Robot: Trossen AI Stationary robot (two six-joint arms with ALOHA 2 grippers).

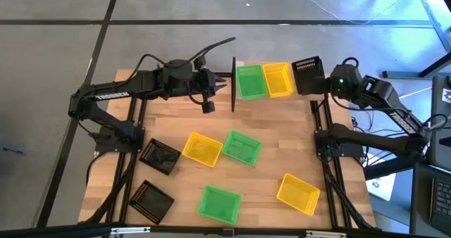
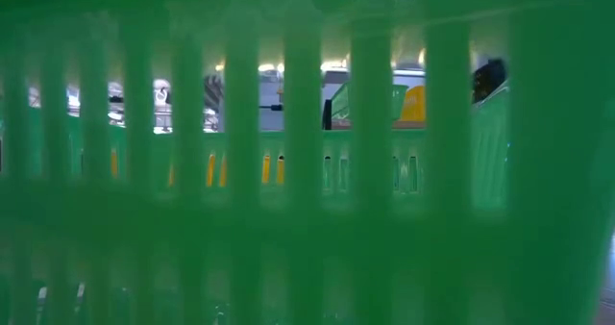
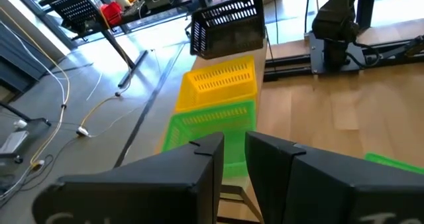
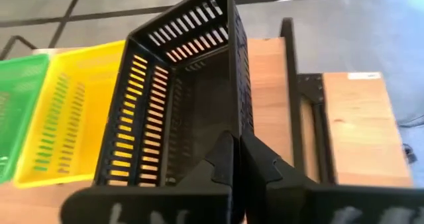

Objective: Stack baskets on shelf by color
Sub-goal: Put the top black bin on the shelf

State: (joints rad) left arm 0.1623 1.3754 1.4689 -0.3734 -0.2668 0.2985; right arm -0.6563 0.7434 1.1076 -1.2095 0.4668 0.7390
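3 baskets [image 1: 276, 79] in row on shelf [image 1: 243, 63], 6 baskets [image 1: 243, 147] scattered on tabletop [image 1: 282, 129] before it

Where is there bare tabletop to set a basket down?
Free: the strip between the shelf and the middle baskets, and the patch between green basket and yellow basket. Crowded: the left edge with black baskets and the shelf itself.
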